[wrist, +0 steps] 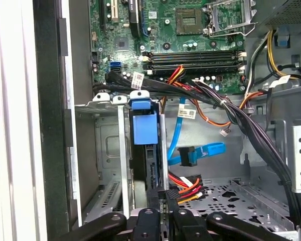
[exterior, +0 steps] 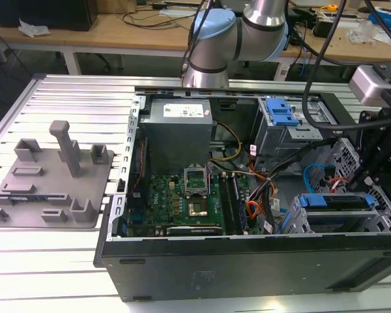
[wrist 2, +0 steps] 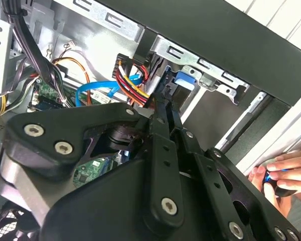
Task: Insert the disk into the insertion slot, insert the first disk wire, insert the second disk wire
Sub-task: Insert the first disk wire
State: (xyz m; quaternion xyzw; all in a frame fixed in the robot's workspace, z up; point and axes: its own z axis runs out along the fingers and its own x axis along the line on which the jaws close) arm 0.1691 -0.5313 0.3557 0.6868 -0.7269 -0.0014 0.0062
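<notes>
The disk [exterior: 335,202], silver in a bright blue carrier, lies inside the insertion slot [exterior: 298,223], a grey perforated cage at the case's front corner on the exterior view's right. In the first wrist view the disk [wrist: 151,170] is edge-on behind its blue tab, between the slot's walls [wrist: 108,150]. My gripper [wrist: 166,203] is shut on a black connector with red, yellow and orange wires [wrist: 186,190], held right at the disk's rear edge. The second wrist view has the gripper [wrist 2: 163,103] beside the same wires [wrist 2: 133,80]. A blue flat cable [wrist: 195,153] hangs loose nearby.
The open case holds a motherboard [exterior: 182,199], a power supply [exterior: 179,130] and thick black cable bundles [wrist: 231,113] over the cage. A taller bay with a blue latch [exterior: 280,112] stands behind. A person's hand [wrist 2: 278,175] rests outside the case wall. A grey fixture [exterior: 49,176] lies outside.
</notes>
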